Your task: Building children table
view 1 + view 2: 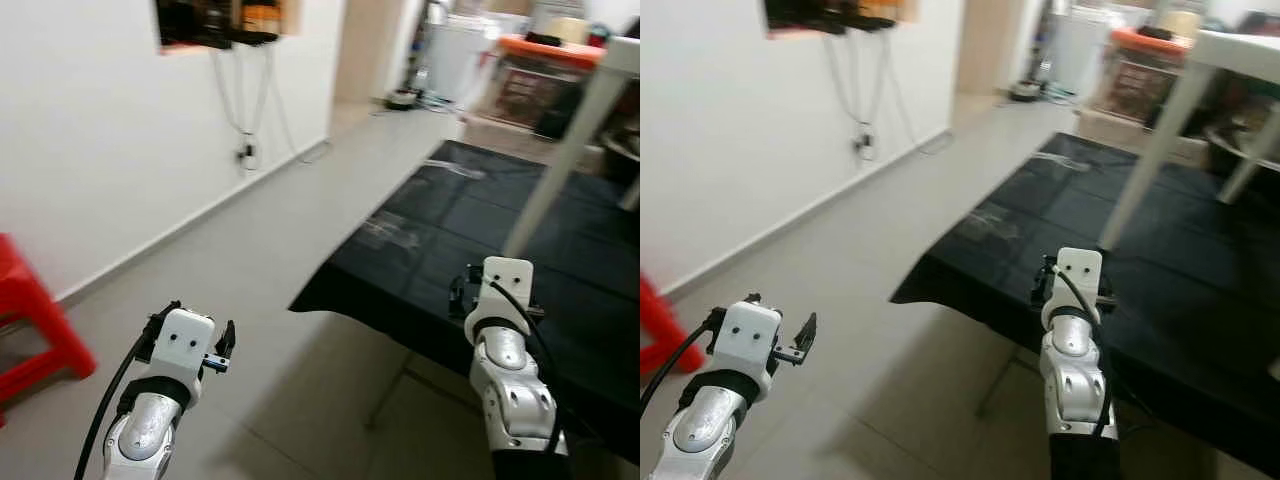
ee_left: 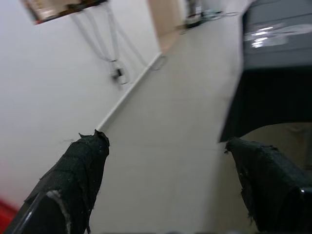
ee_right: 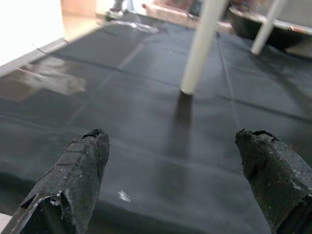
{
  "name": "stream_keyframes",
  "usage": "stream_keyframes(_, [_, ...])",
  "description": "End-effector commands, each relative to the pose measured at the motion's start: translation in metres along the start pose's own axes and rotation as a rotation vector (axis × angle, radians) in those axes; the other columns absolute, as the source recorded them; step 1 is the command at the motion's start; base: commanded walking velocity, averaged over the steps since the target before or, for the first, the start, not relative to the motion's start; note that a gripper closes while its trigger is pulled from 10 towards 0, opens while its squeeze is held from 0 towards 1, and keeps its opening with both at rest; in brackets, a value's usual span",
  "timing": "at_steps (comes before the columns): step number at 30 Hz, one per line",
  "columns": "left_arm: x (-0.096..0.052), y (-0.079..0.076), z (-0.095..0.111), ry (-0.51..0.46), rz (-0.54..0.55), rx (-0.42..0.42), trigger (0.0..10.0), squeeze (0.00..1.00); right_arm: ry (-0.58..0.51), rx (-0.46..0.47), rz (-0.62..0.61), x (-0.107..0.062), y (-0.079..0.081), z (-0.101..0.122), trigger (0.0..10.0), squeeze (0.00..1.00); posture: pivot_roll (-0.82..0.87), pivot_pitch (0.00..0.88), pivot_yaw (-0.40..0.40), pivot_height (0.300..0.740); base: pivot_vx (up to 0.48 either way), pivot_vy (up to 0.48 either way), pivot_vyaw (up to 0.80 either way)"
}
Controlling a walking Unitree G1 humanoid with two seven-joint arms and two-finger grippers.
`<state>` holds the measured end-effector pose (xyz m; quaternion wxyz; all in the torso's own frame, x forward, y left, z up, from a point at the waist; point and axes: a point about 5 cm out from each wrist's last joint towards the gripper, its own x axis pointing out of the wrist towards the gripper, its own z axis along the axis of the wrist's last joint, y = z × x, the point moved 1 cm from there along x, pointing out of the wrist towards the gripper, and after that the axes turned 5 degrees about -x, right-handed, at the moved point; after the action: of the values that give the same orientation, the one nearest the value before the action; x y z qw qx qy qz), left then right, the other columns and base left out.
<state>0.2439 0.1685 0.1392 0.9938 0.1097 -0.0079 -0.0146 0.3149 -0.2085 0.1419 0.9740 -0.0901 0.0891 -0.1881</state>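
A white children's table stands on a black-covered surface (image 1: 470, 220). One slanted white leg (image 1: 560, 170) is in front of my right arm, and the tabletop (image 1: 1240, 48) reaches the upper right corner. My right gripper (image 3: 171, 134) hovers open over the near part of the black cover, with the leg's foot (image 3: 187, 87) a short way ahead between its fingers and a second leg (image 3: 265, 24) farther right. My left gripper (image 2: 165, 140) is open and holds nothing. It hangs over the bare floor, left of the cover's corner (image 1: 300, 300).
A red plastic stool (image 1: 30, 320) stands at the far left by the white wall (image 1: 90, 150), where cables (image 1: 245, 120) hang from a shelf. Pale tiled floor (image 1: 280, 230) runs toward a doorway. Boxes and an orange-topped object (image 1: 545, 48) crowd the back right.
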Motion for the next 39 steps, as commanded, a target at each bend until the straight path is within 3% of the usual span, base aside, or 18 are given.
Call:
stream_keyframes(1, [-0.0019,0.0003,0.0021,-0.01,-0.01,0.004,10.0,0.0,0.006,0.005,0.016,0.0,0.0034,0.0005,10.0,0.0,0.1,0.0,-0.112,0.74,0.0,0.0,-0.8])
stream_keyframes(11, [-0.0019,-0.0044,-0.0002,0.014,-0.018,-0.038,10.0,0.0,0.019,0.011,0.044,0.0001,0.0103,-0.0004,10.0,0.0,0.09,0.0,-0.112,0.74,0.0,0.0,-0.8])
stream_keyframes(39, [-0.0022,-0.008,-0.0004,0.007,-0.038,-0.034,10.0,0.0,0.018,-0.017,0.051,-0.001,0.0127,-0.0032,10.0,0.0,0.09,0.0,-0.11,0.74,0.0,0.0,-0.8])
